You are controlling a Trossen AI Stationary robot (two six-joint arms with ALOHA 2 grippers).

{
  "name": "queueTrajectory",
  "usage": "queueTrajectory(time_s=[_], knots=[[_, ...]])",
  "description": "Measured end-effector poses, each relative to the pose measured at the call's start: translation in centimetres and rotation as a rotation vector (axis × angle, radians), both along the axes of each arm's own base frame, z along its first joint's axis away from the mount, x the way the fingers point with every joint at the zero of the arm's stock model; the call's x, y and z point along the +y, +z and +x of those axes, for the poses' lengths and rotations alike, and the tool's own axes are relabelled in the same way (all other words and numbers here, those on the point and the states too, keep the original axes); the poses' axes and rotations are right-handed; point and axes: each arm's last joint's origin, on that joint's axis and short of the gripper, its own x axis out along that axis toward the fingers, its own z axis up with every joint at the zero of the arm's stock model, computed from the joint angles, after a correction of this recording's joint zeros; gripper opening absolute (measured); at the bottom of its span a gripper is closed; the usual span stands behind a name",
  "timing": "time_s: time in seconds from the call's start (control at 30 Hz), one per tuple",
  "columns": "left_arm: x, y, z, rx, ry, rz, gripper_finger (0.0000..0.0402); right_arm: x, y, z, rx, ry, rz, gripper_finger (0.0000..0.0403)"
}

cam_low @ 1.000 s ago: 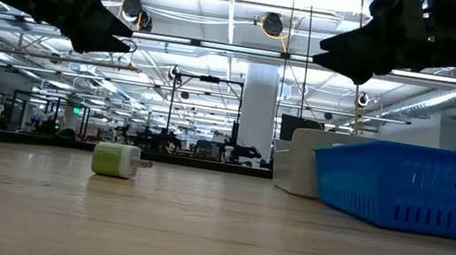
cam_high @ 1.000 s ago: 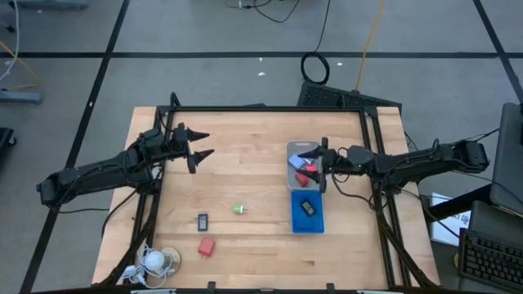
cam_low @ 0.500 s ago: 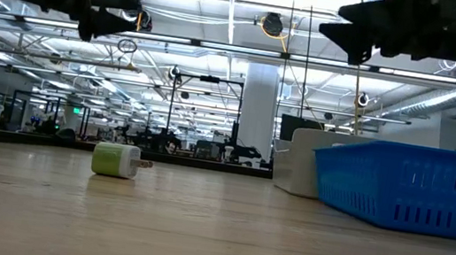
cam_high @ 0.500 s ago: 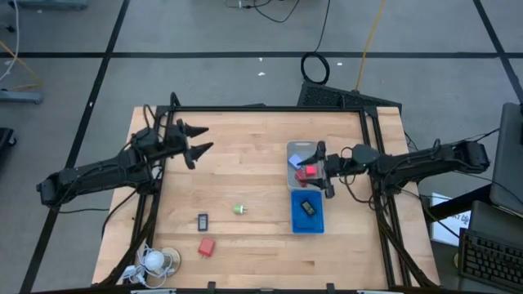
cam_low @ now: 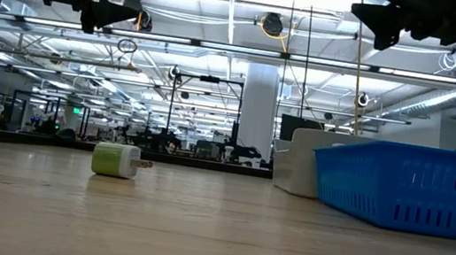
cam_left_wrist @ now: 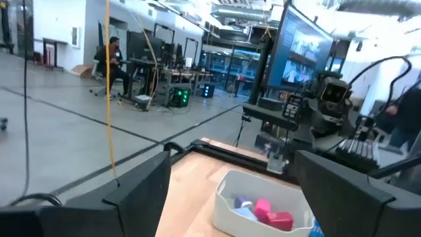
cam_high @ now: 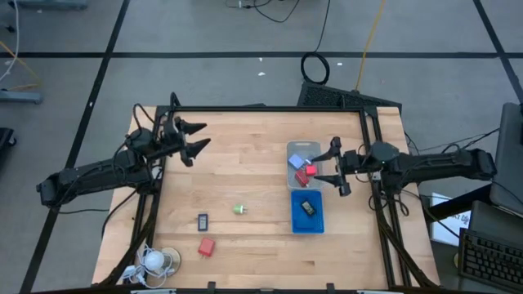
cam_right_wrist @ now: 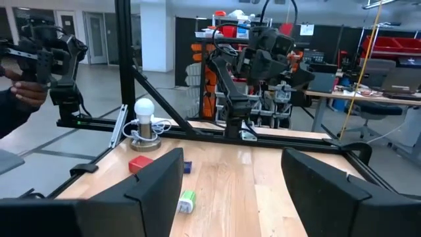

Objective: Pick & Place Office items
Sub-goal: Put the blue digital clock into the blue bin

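The right gripper (cam_high: 336,167) is seen right of centre in the high view, raised above the right-hand rim of the clear rectangular plastic tray (cam_high: 292,179), its fingers spread and nothing held between them. The left gripper (cam_high: 191,135) is seen at upper left, raised over bare wood, likewise spread and empty. Within the clear tray a red block (cam_high: 309,171), a second red piece and a light-blue cube (cam_high: 296,162) are lying; directly below it in the frame, a dark rectangular piece (cam_high: 307,207) is lying in the blue rectangular plastic basket (cam_high: 295,222). Three items are left loose on the light wooden table (cam_high: 245,155): a small green-and-white plug-shaped piece (cam_high: 239,209) at lower centre, a dark blue-and-black rectangular piece (cam_high: 203,221) to its lower left, and a red square block (cam_high: 206,246) just below that. A white round coiled-cord object (cam_high: 153,260) is at the lower-left corner. The loose items are judged light, rigid and liable to skid on the wood; a pinch across the flat opposite sides is advised, with the green piece taken across its body, not its prongs.
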Motion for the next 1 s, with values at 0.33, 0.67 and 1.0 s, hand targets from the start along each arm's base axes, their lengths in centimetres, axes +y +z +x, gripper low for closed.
queueTrajectory(time_s=[0.33,0.67,1.0], knots=[[0.0,-0.1,0.0,-0.065,-0.027,-0.226,0.0315,0.0,-0.7,-0.7,0.001,-0.002,0.000,0.0247],[-0.8,-1.1,0.5,0.019,-0.224,-0.408,0.0311,0.0,-0.7,-0.7,-0.018,-0.002,0.002,0.0247],[-5.7,0.7,1.8,0.336,-0.500,-0.543,0.0281,0.0,-0.7,-0.7,-0.018,-0.002,0.002,0.0247]])
